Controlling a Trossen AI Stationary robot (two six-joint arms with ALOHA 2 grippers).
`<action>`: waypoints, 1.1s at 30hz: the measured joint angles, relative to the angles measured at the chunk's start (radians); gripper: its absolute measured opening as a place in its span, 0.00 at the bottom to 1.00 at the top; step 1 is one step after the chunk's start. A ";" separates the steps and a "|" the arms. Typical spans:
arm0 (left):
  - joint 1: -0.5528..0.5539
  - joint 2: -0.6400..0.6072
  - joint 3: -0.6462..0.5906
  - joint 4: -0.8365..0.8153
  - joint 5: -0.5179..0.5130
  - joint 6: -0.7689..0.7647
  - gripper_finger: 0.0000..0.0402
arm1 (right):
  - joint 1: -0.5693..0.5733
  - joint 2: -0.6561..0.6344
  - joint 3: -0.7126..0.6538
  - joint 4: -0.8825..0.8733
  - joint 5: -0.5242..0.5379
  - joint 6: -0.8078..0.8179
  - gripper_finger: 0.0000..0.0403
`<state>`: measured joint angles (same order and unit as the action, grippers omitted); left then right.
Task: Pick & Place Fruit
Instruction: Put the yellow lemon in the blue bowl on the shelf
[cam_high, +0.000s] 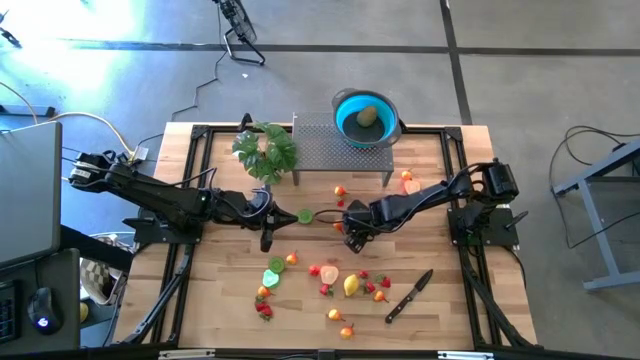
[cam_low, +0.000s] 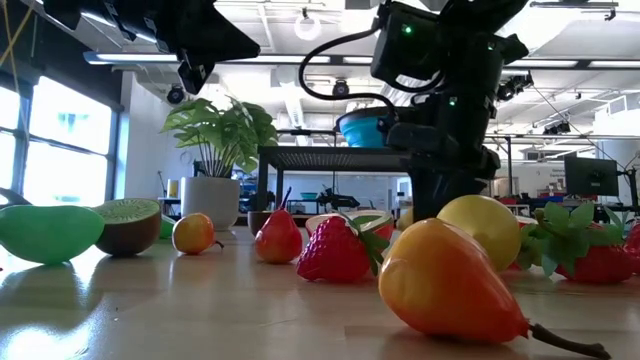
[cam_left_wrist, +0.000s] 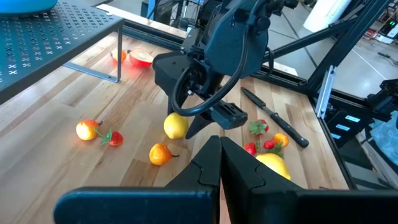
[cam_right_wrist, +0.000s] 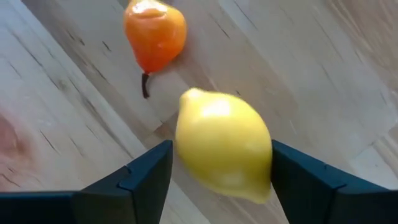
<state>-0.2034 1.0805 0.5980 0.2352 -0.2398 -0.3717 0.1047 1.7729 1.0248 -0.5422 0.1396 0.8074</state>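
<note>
Two dark fingers of the right pincer (cam_right_wrist: 217, 180) stand apart on either side of a smooth yellow lemon (cam_right_wrist: 224, 146), which lies between them on the pale wooden desk (cam_right_wrist: 56, 106); whether they press it I cannot tell. Just beyond lies a glossy orange pear-shaped fruit (cam_right_wrist: 154, 31). Farther off, the left pincer (cam_left_wrist: 221, 168), closed on nothing, reaches high over the desk's middle.

lemon (cam_right_wrist: 222, 145) between right gripper (cam_right_wrist: 217, 180) fingers, seemingly touching
</note>
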 joint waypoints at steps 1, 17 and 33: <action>0.000 0.000 0.000 0.000 0.000 0.000 0.00 | 0.000 0.000 0.000 0.005 0.000 0.000 0.62; 0.000 0.000 0.000 0.000 0.000 0.000 0.00 | 0.000 0.000 0.001 0.008 -0.011 0.000 0.55; 0.000 0.000 0.000 -0.001 0.000 0.000 0.00 | 0.000 0.000 0.001 0.008 -0.016 0.000 0.55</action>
<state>-0.2035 1.0805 0.5980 0.2345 -0.2398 -0.3719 0.1047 1.7729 1.0256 -0.5346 0.1241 0.8070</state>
